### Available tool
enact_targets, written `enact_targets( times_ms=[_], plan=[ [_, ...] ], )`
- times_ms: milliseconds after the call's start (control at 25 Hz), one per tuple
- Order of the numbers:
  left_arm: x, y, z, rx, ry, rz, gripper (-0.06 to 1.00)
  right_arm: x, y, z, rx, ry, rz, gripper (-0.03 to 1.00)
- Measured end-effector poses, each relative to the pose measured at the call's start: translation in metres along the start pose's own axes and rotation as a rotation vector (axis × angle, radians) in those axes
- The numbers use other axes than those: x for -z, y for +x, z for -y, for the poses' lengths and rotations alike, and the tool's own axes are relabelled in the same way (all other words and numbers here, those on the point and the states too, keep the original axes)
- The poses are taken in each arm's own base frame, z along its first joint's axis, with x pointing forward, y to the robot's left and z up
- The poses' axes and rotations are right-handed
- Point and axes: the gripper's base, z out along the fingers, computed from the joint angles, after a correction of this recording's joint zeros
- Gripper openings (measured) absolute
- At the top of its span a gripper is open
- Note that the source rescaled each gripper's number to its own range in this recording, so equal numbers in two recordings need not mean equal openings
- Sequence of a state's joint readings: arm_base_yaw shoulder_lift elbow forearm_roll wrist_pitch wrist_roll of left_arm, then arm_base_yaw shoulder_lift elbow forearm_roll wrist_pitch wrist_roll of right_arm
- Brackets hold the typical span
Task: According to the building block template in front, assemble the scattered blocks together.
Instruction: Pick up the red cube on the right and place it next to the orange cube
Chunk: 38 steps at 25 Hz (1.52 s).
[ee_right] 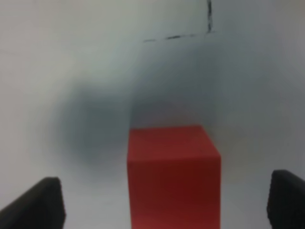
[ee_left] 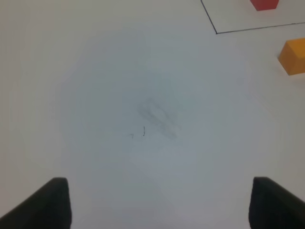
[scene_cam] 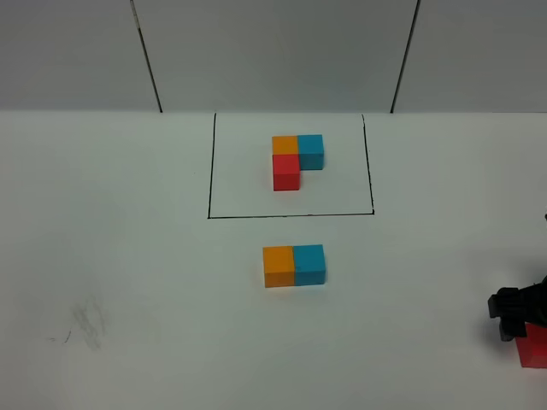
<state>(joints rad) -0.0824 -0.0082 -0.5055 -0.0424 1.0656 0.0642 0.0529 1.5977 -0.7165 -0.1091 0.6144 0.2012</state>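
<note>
In the high view's centre, the orange block and blue block sit joined, just below the outlined template; the red block sits in the lower right corner, at the right gripper. Left wrist: left gripper, fingers spread above the white table. Right wrist: fingers spread, red block between them, clear of both.

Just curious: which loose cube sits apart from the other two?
The red cube, alone far right; the orange cube and blue cube touch side by side.
</note>
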Motion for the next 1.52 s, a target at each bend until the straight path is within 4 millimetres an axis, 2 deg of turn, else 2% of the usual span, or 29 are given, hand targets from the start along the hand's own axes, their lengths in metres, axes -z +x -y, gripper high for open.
enact_targets(
  times_ms=[1000, 1080, 1160, 1360, 1520],
  plan=[
    [0.000, 0.000, 0.000, 0.001, 0.000, 0.001, 0.98, -0.032, -0.001, -0.003, 0.006, 0.001, -0.071, 0.89],
    [0.000, 0.000, 0.000, 0.001, 0.000, 0.001, 0.98, -0.032, -0.001, -0.003, 0.006, 0.001, -0.071, 0.84],
    [0.000, 0.000, 0.000, 0.001, 0.000, 0.001, 0.98, -0.032, -0.001, -0.003, 0.006, 0.001, -0.071, 0.73],
    [0.000, 0.000, 0.000, 0.001, 0.000, 0.001, 0.98, -0.032, -0.001, -0.003, 0.006, 0.001, -0.071, 0.26],
    [0.000, 0.000, 0.000, 0.001, 0.000, 0.001, 0.98, -0.032, -0.001, -0.003, 0.006, 0.001, -0.071, 0.27]
  ],
)
